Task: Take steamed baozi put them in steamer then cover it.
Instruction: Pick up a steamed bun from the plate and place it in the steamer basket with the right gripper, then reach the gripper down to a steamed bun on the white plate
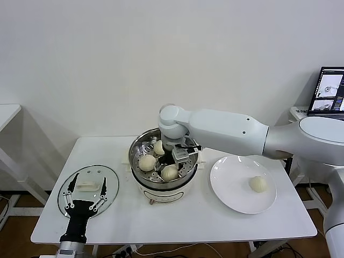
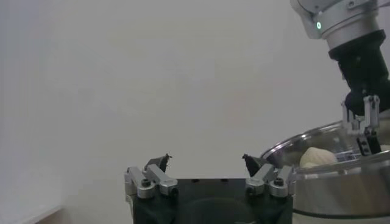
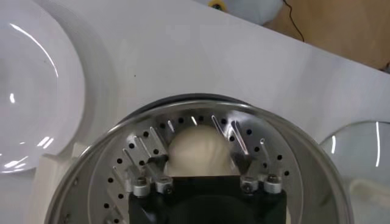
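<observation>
Three baozi (image 1: 147,162) lie in the steamer (image 1: 137,148), right pincer (image 1: 173,159) spread above one; one bun (image 1: 258,184) and the cover (image 1: 110,177) remain.

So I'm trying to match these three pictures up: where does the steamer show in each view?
Head view: the steamer stands mid-table on its white base, three baozi inside, right end effector open over it.
Left wrist view: its shiny rim and side show, a baozi inside, at the right edge beyond the open left end effector.
Right wrist view: its perforated tray fills the picture beneath the end effector.
Shared landmark: the right end effector, seen in all three.
</observation>
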`<state>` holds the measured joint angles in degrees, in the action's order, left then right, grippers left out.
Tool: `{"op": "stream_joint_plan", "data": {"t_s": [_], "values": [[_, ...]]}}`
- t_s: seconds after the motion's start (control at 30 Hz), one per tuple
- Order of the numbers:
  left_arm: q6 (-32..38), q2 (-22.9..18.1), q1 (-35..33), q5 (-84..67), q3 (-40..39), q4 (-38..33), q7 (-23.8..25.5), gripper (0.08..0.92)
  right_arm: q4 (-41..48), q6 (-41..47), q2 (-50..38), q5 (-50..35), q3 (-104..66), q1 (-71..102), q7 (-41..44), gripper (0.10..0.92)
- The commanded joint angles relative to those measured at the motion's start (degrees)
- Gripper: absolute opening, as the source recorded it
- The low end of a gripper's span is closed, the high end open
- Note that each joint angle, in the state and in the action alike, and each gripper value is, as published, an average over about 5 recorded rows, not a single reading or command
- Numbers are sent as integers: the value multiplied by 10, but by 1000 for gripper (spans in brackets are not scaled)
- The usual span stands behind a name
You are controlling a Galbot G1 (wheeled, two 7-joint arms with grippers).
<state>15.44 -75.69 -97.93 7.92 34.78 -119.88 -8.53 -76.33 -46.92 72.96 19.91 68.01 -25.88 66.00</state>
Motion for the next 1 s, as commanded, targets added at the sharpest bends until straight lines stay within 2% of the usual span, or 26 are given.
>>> {"op": "stream_joint_plan", "data": {"t_s": [0.03, 0.2, 0.37, 0.47, 0.7, 1.0], "values": [[0, 0, 0, 0, 0, -1, 0, 823, -3, 7, -15, -4, -36, -6, 4, 822], [0, 0, 1, 0, 0, 0, 0, 823, -19, 92, -85, -57, -87, -44, 56, 823], [3, 1, 2, 1, -1, 5, 0, 823, 11, 336, -192, -226, -79, -87, 79, 823], [4, 3, 2, 2, -1, 6, 0, 823, 63, 441, -250, -305, -67, -92, 82, 823], [0, 2, 5, 4, -3, 6, 0, 823, 170, 494, -337, -355, -40, -19, 72, 823], [-5, -2, 2, 7, -1, 5, 0, 823, 180, 503, -379, -298, -107, 145, 35, 823]]}}
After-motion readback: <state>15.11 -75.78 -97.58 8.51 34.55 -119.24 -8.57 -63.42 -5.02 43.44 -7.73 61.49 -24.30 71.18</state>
